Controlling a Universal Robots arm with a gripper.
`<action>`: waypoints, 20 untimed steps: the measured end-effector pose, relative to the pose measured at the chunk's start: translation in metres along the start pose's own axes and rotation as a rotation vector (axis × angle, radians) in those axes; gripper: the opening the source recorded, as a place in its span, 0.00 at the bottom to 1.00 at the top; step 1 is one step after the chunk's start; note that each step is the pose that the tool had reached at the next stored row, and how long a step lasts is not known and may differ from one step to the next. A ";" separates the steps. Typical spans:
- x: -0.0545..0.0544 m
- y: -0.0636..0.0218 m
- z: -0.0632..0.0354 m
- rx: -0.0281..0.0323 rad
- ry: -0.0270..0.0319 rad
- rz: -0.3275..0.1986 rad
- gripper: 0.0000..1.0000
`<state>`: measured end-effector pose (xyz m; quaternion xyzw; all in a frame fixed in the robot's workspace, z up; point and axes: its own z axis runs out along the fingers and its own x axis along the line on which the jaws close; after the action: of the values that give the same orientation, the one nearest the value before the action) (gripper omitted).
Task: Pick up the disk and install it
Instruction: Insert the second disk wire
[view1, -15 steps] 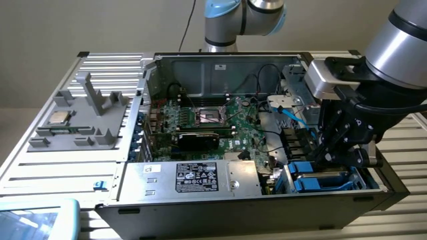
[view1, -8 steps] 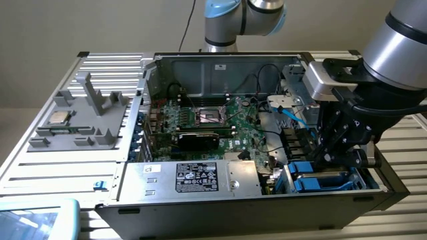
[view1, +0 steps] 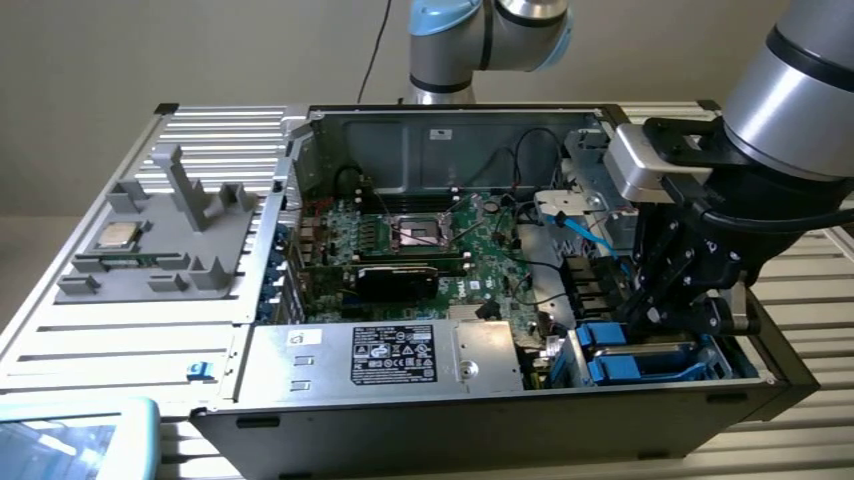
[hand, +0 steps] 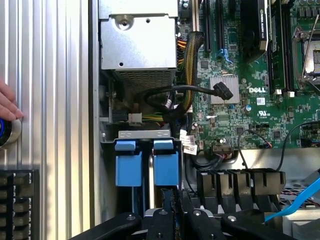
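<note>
The hand (view1: 667, 318) is lowered into the drive bay at about 4 o'clock in the open computer case (view1: 441, 400), its black fingers nearly shut on the top edge of the disk (hand: 166, 167). The disk stands upright in the bay; only its glossy blue plastic carrier shows, the metal body is hidden. A second blue carrier (hand: 126, 164) stands just beside it. The green motherboard (view1: 441, 250) lies at the centre. On the ribbed aluminium worktop (view1: 120, 340), a person's fingertips (hand: 7, 105) are cut off by the edge.

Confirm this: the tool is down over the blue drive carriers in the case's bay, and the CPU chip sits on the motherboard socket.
Not quite. The exterior view shows the CPU chip lying on the grey fixture tray outside the case. The rest holds: the tool is down over the blue drive carriers in the bay.
</note>
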<state>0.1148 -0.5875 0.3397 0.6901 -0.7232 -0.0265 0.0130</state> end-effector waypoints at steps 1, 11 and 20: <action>0.000 -0.0002 0.0001 0.0000 -0.0001 0.000 0.16; 0.001 -0.0021 0.0025 0.0000 0.0000 0.000 0.16; 0.001 -0.0028 -0.0023 0.0000 -0.0001 0.000 0.23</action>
<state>0.1177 -0.5883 0.3419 0.6901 -0.7231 -0.0266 0.0129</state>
